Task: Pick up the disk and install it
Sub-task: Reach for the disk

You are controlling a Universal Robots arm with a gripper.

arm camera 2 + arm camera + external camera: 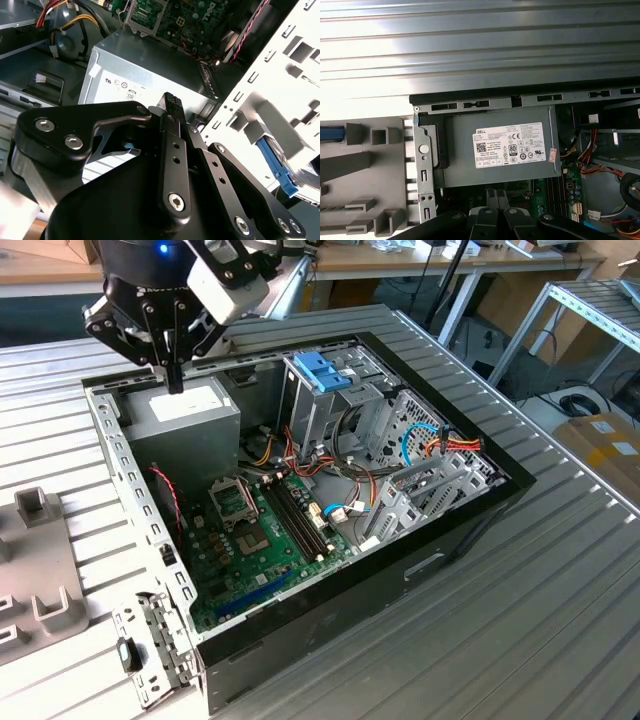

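My gripper (175, 368) hangs over the back corner of the open computer case (440, 540), just above the grey power-supply box (190, 410). Its black fingers (172, 102) are pressed together with nothing between them. Of the disk I see only a light blue frame edge (330, 133), lying on the grey fixture (370, 165) outside the case wall. The same blue edge (275, 162) shows past the white chassis rail (260, 100) in the second wrist view. The gripper is apart from the disk.
Inside the case are a green motherboard (260, 530), bundles of cables (440, 445) and a metal drive cage with a blue plastic handle (322, 370). The case stands on a ribbed metal table (560, 600). A grey fixture (40, 570) lies at the exterior view's left.
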